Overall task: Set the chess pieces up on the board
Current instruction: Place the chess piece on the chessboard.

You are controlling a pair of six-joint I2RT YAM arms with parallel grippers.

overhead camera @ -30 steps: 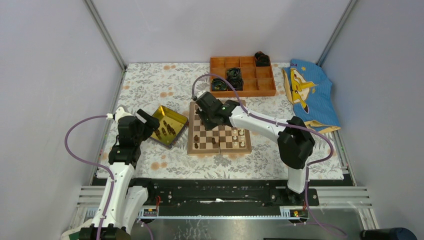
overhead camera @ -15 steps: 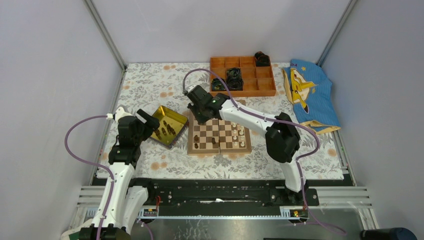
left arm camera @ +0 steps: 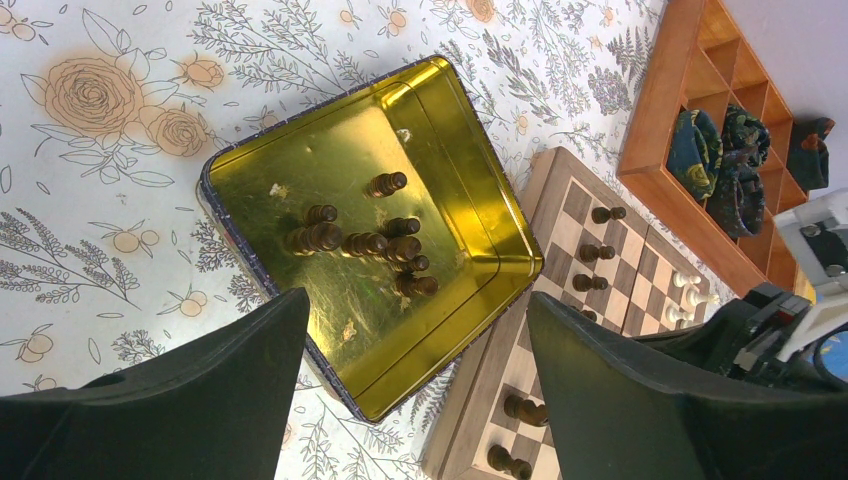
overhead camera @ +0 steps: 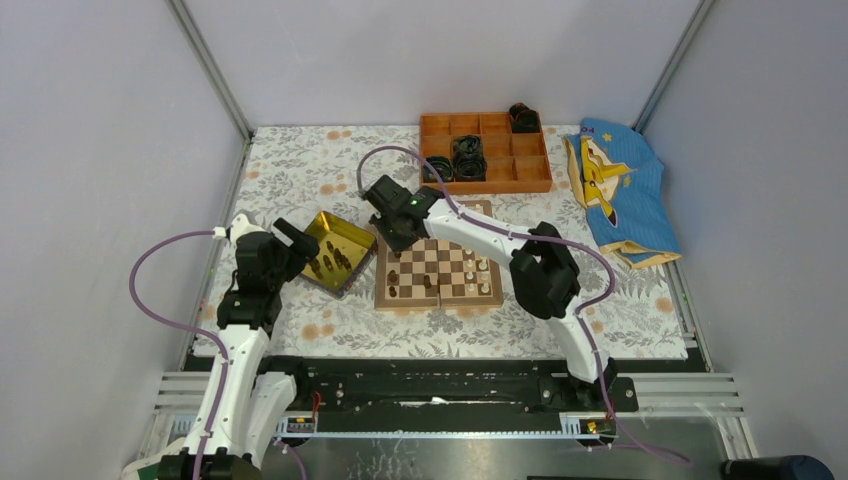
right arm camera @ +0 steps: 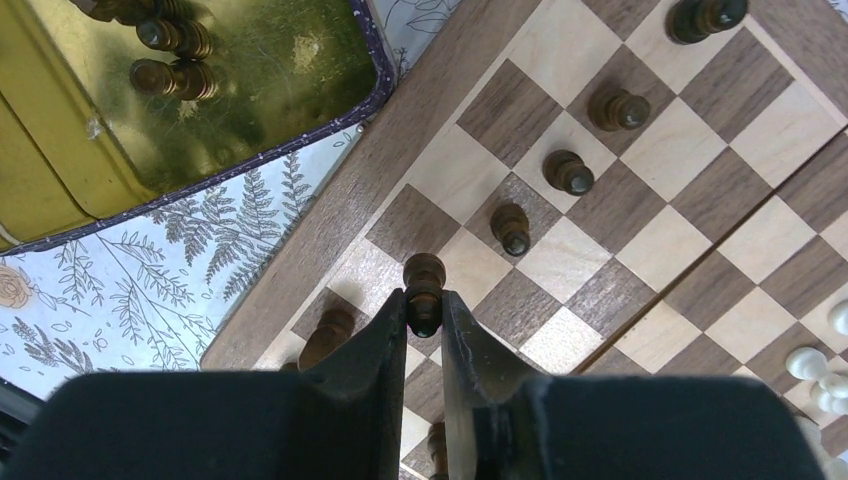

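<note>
Grey walls and metal posts close in a tabletop spread with a floral cloth. At centre, the right gripper is clamped on the upper part of a dark chessman, above the squares midway along the board's side nearest the gold tray. Whether the piece's base touches the wood cannot be told. Four more dark pieces stand in a diagonal line just beyond, and others are half hidden behind the fingers. Pale pieces are cut off at the frame's edge. The left gripper hangs with its jaws wide apart over the tray, where a cluster of dark chessmen lies, too small to tell by type. An orange compartmented box holding black rolls and a blue cloth sit at the far side.
</note>
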